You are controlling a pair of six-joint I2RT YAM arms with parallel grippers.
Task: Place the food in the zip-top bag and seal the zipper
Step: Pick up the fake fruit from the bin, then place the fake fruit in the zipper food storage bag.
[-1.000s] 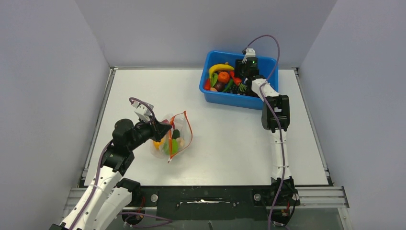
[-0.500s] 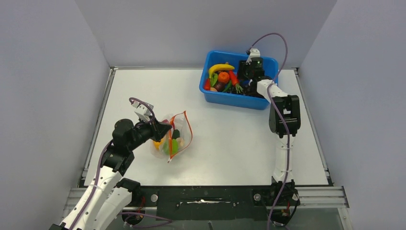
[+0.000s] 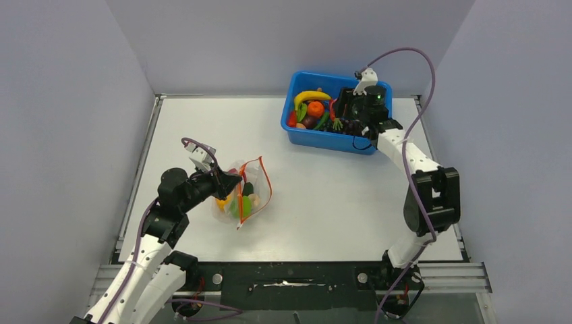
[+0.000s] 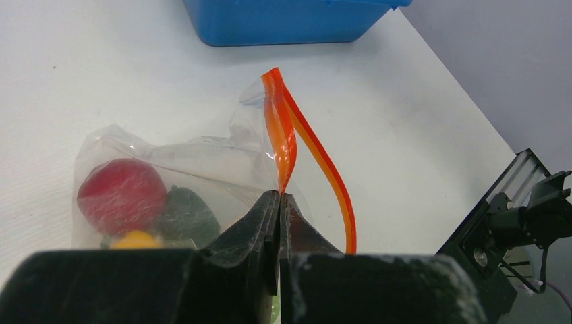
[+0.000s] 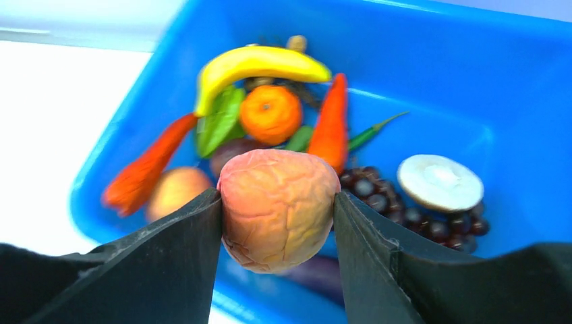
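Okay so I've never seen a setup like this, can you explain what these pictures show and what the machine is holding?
These are two robot arms bolted to the near edge of a white table. One picture looks down from above and behind them; the other two come from a small camera on each wrist. The left arm has its jaws pinched shut on the mouth edge of a clear zip-top bag, right by its orange zipper; a red apple and other toy food are already inside. The right arm reaches over a blue bin of toy food, its jaws clamped on a peach-coloured fruit.
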